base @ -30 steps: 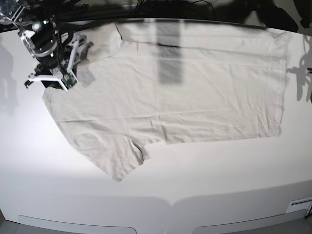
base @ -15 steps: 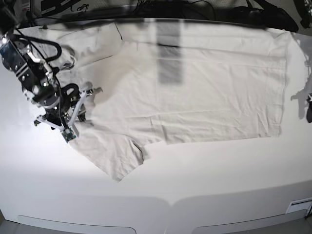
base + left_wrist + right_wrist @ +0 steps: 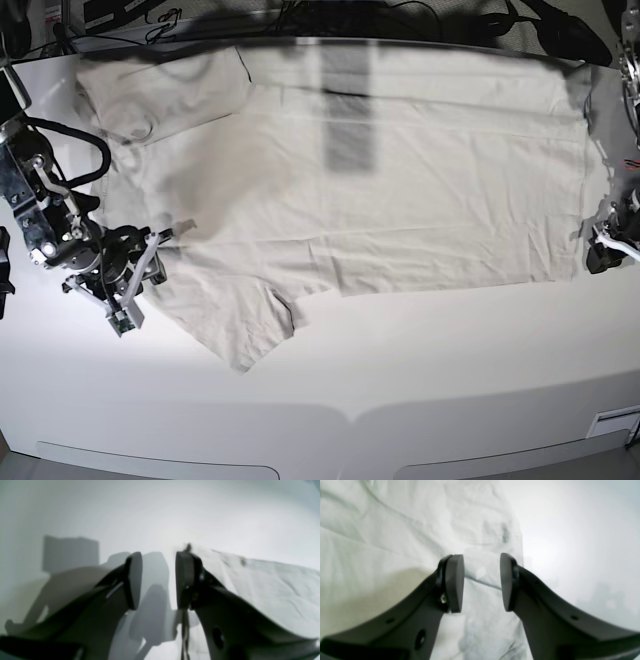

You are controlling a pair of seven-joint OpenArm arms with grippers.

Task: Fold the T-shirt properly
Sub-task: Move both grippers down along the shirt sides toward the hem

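The T-shirt lies spread flat across the far half of the table, neck end toward the base view's left, hem toward its right. It is pale beige cotton, lightly creased, with faint fold lines running along its length. One sleeve points toward the near edge; the other lies at the far left corner.

The right gripper hangs low at the shirt's left edge, by the shoulder above the near sleeve. Its wrist view shows dark, smooth, rounded pads parted, with wrinkled cloth and a seam beneath the gap; nothing is pinched. Whether the tips touch the fabric is hard to tell.

The left gripper sits at the table's right side, just beside the hem corner. Its jaws also stand apart and empty, framing bare white tabletop, with the shirt's edge beside the right-hand finger in that view.

The table is matte white with a curved near rim.
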